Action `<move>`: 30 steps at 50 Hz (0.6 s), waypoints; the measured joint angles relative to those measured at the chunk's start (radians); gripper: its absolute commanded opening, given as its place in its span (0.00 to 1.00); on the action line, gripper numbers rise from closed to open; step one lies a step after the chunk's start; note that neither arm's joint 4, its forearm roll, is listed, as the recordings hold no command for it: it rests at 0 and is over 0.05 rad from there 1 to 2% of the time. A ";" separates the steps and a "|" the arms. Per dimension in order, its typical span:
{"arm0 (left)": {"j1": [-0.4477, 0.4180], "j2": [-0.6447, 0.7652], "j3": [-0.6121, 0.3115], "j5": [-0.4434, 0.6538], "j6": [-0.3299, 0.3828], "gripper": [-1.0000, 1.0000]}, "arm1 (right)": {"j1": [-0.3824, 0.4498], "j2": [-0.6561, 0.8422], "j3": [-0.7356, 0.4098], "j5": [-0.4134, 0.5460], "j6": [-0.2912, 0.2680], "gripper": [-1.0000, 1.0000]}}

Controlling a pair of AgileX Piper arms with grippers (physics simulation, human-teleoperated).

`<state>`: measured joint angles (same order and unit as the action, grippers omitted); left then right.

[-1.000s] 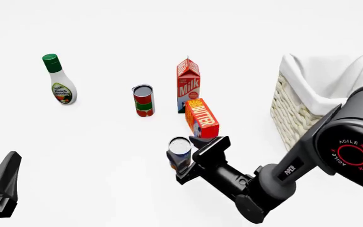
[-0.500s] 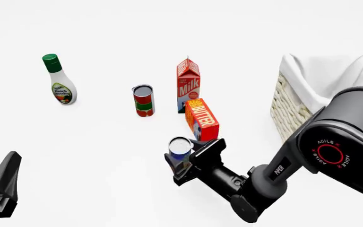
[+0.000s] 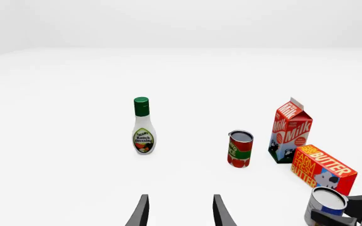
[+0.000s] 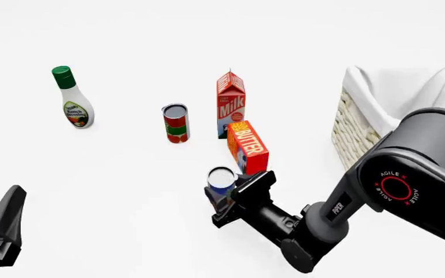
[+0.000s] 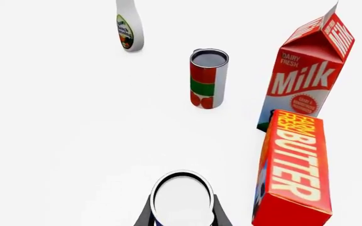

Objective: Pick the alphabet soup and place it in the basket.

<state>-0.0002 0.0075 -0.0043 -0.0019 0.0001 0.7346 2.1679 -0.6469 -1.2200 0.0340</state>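
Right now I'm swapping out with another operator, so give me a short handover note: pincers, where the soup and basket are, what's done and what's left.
Right pincer: straddles the alphabet soup, a finger on each side; whether they grip it cannot be told.
Left pincer: open, holding nothing, parked at the near left.
Soup: upright on the table, just in front of the butter box.
Basket: far right, partly hidden by the right arm.
Done: approach to the can.
Left: confirm the grip, lift, carry right, release into the basket.
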 measured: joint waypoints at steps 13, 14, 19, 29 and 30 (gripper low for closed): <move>0.000 0.000 0.000 0.000 0.000 1.00 | 0.005 -0.002 0.003 0.001 0.000 0.00; 0.000 0.000 0.000 0.000 0.000 1.00 | 0.007 -0.004 0.004 0.001 0.000 0.00; 0.000 0.000 0.000 0.000 0.000 1.00 | 0.014 -0.017 0.014 0.002 0.001 0.00; 0.000 0.000 0.000 0.000 0.000 1.00 | 0.025 -0.083 0.053 0.003 -0.004 0.00; 0.000 0.000 0.000 0.000 0.000 1.00 | 0.026 -0.093 0.058 0.003 -0.005 0.00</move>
<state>-0.0002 0.0074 -0.0043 -0.0019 0.0001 0.7604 2.0752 -0.5889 -1.2167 0.0287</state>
